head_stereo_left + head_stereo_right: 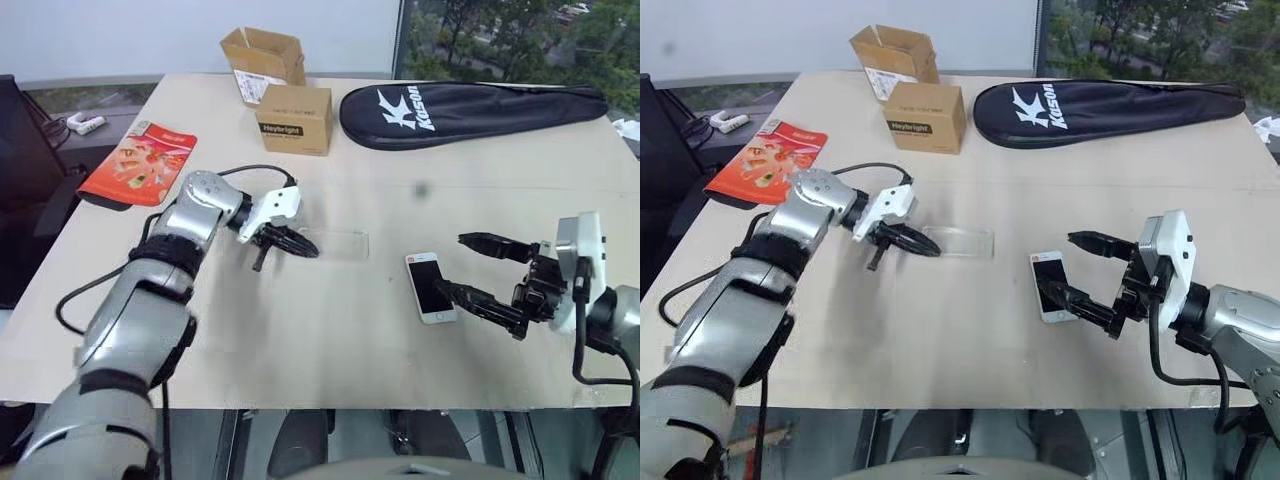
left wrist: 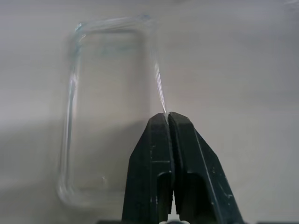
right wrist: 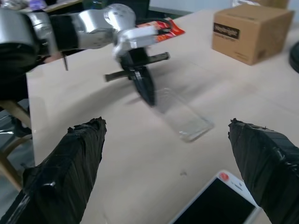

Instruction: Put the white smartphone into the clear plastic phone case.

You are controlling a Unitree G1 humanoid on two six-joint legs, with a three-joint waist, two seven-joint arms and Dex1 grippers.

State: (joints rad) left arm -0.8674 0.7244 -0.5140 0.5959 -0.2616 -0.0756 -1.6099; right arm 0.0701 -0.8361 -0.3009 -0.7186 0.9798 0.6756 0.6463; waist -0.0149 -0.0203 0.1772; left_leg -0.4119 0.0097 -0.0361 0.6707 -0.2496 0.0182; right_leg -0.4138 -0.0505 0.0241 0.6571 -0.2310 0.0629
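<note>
The clear case [image 1: 335, 243] lies flat mid-table with the left gripper [image 1: 300, 245] at its 9 o'clock end, fingers pressed together on the thin side wall. It looks light, bendy and slick, so I'd guess pinching a long rim beats grabbing a corner. The white phone [image 1: 430, 287] sits face up at the case's 4 o'clock, stiff and smooth, best taken by its long edges; the right gripper [image 1: 490, 275] hangs spread wide around it. The table [image 1: 300, 350] is bare pale board, with boxes [image 1: 295, 118] and a racket bag [image 1: 470, 110] at 12 o'clock and windows beyond.
</note>
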